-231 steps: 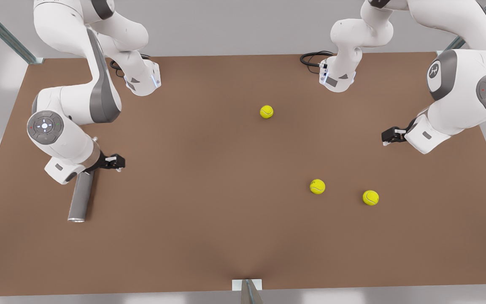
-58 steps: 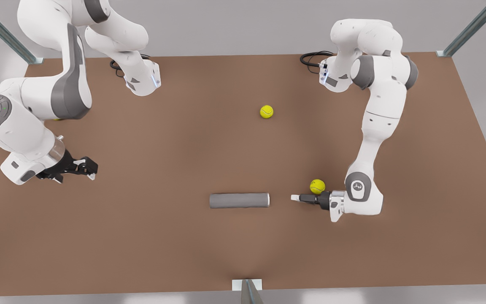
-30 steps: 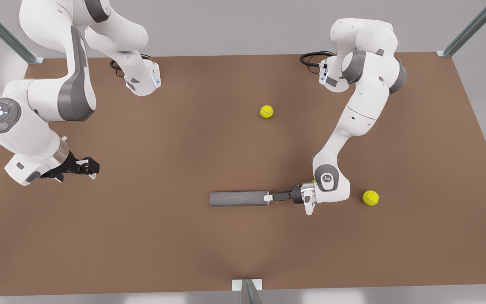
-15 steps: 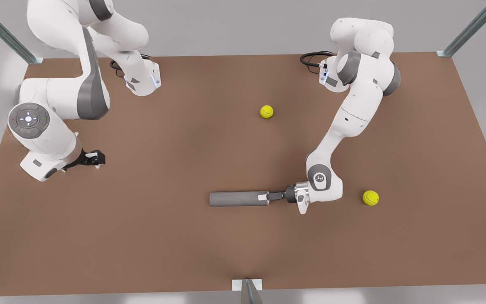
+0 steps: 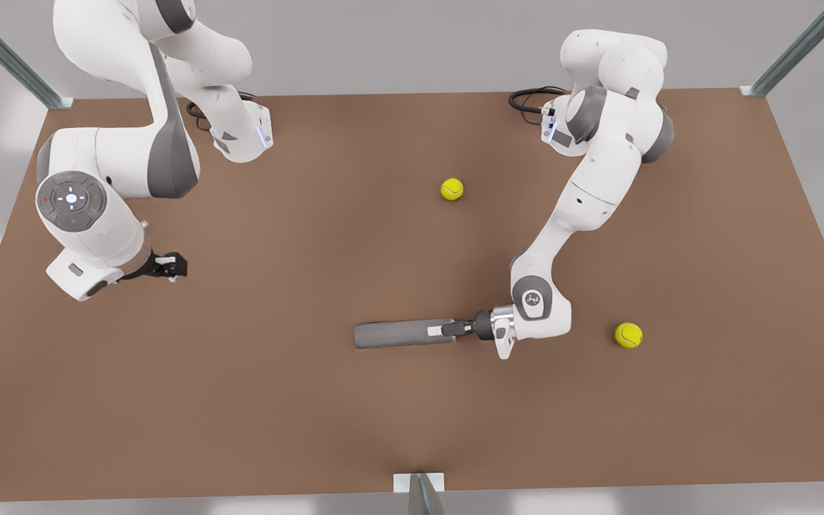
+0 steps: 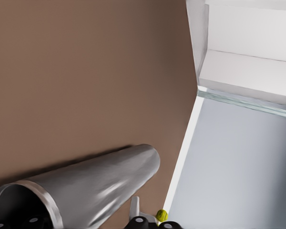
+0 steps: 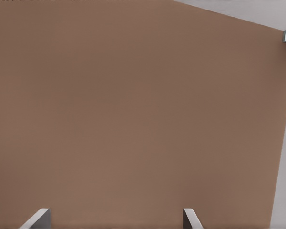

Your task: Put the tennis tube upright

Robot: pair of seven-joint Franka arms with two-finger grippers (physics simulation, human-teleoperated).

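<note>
The tennis tube, dark grey with a silvery rim, lies on its side on the brown table, near the middle front. My left gripper is on the arm at the front view's right and reaches over the tube's right end. In the left wrist view the tennis tube lies close, its rimmed mouth toward the camera. One white fingertip rests along its outside, and dark finger parts sit in the mouth. This gripper looks open. My right gripper hangs open and empty over bare table at the front view's left, open in the right wrist view.
Two yellow-green tennis balls lie on the table: one toward the back middle, one behind the left arm's wrist, at the front view's right. A metal bracket sits at the front edge.
My left gripper slid further left over the tube's right end, and that end shifted slightly. My right arm moved a little toward the middle of the table with its gripper empty.
</note>
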